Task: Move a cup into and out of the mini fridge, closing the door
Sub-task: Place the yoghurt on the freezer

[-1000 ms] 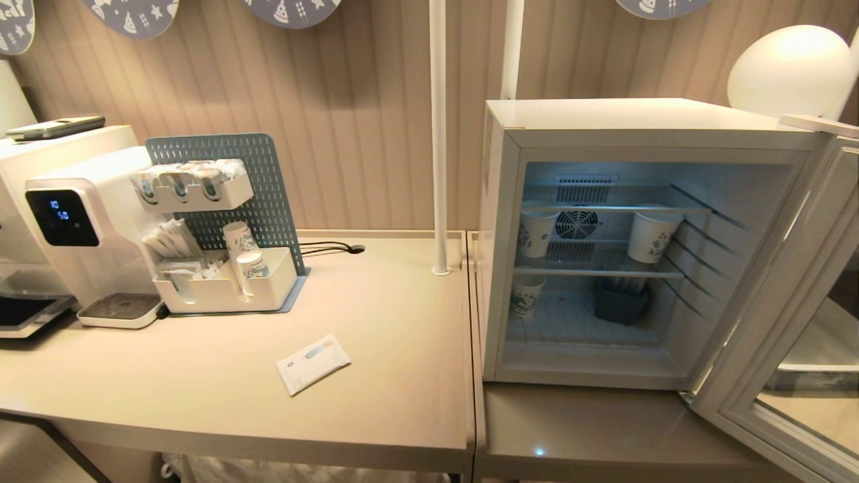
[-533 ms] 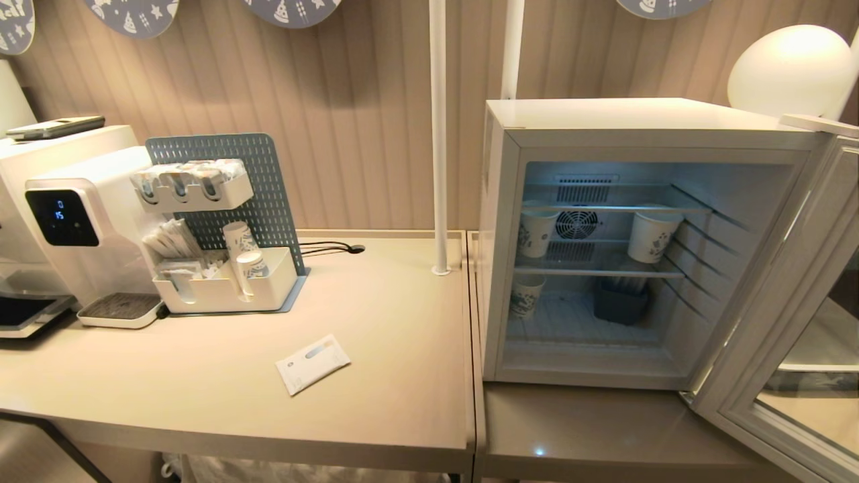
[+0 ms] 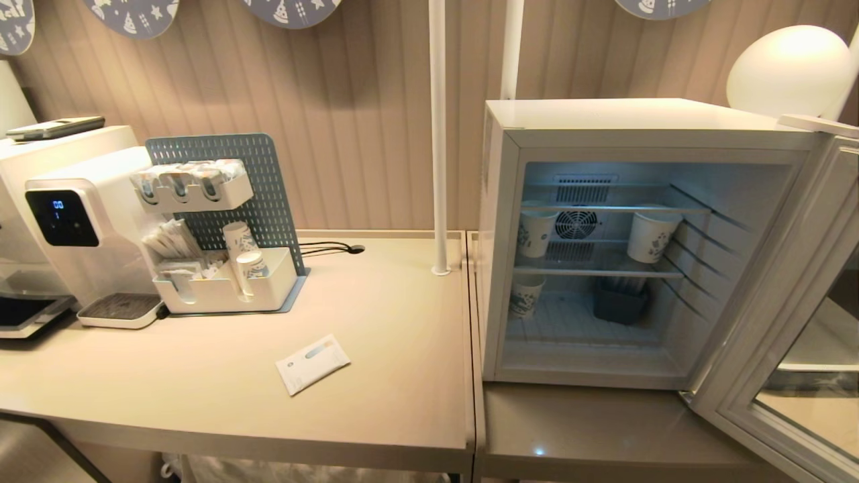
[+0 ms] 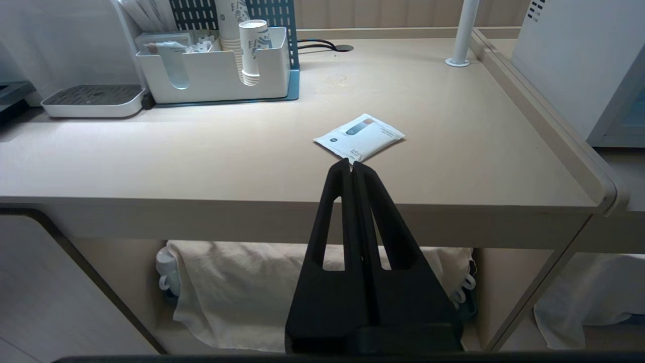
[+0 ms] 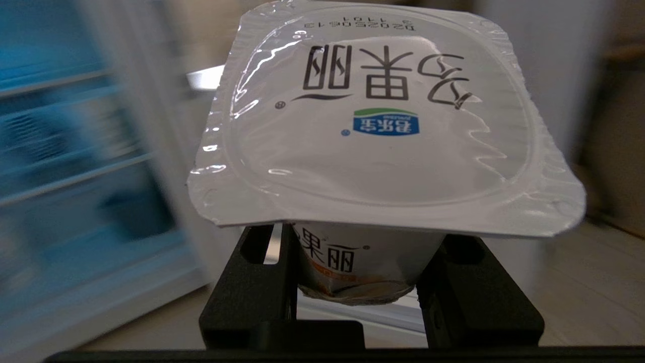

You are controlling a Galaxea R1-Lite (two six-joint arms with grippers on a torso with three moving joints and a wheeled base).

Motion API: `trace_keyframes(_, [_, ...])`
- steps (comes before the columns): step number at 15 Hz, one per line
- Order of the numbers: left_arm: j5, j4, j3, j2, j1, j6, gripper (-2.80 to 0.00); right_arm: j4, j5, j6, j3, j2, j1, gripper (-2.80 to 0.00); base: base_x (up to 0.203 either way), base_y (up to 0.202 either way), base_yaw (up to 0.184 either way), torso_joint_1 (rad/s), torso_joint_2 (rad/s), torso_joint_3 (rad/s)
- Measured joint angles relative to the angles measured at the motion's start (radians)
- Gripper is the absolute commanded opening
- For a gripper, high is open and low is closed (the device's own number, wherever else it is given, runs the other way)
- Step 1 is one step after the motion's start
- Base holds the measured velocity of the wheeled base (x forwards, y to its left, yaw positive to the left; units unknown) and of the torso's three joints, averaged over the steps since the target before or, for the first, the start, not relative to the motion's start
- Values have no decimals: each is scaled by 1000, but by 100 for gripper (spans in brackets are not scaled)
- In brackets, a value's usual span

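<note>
Your right gripper (image 5: pixel 355 282) has its jaws clamped on either side of the cup (image 5: pixel 383 126), pinching the tapered white body just under that wide sealed foil rim, so the yogurt sits upright between the black fingers (image 5: pixel 252 287) with the lid filling most of the right wrist frame. Behind it, on the left of that frame, you get a blurry blue-lit fridge interior. Your left gripper (image 4: pixel 351 164) has its jaws pressed flat together with nothing in them, hanging off the front edge of the beige table (image 4: pixel 201 166), tips pointing at a small white sachet (image 4: pixel 359 137). In the head view neither arm shows: the mini fridge (image 3: pixel 604 127) sits right of centre with the door (image 3: pixel 792 322) swung wide open to the lower right, paper cups (image 3: pixel 652 235) on its wire shelves, and a white drinks machine (image 3: pixel 74 215) at the left.
</note>
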Motion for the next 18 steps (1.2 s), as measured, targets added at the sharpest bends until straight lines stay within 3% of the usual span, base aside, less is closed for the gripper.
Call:
trace_keyframes(5, [1, 0, 0, 0, 0, -4, -280, 171, 692, 28, 71, -63, -3, -280, 0, 0, 0, 0, 0, 0])
trace_keyframes(6, [1, 0, 0, 0, 0, -3, -280, 179, 783, 52, 84, -66, -3, -280, 0, 0, 0, 0, 0, 0])
trace_keyframes(7, [1, 0, 0, 0, 0, -3, -280, 188, 824, 80, 91, -68, -3, -280, 0, 0, 0, 0, 0, 0])
trace_keyframes(8, [1, 0, 0, 0, 0, -3, -280, 188, 813, 92, 93, -69, -3, -280, 0, 0, 0, 0, 0, 0])
trace_keyframes(11, [1, 0, 0, 0, 0, -1, -280, 180, 653, 57, 130, -69, -3, -280, 0, 0, 0, 0, 0, 0])
trace_keyframes(18, [1, 0, 0, 0, 0, -1, -280, 180, 657, 23, 145, -69, -3, -280, 0, 0, 0, 0, 0, 0])
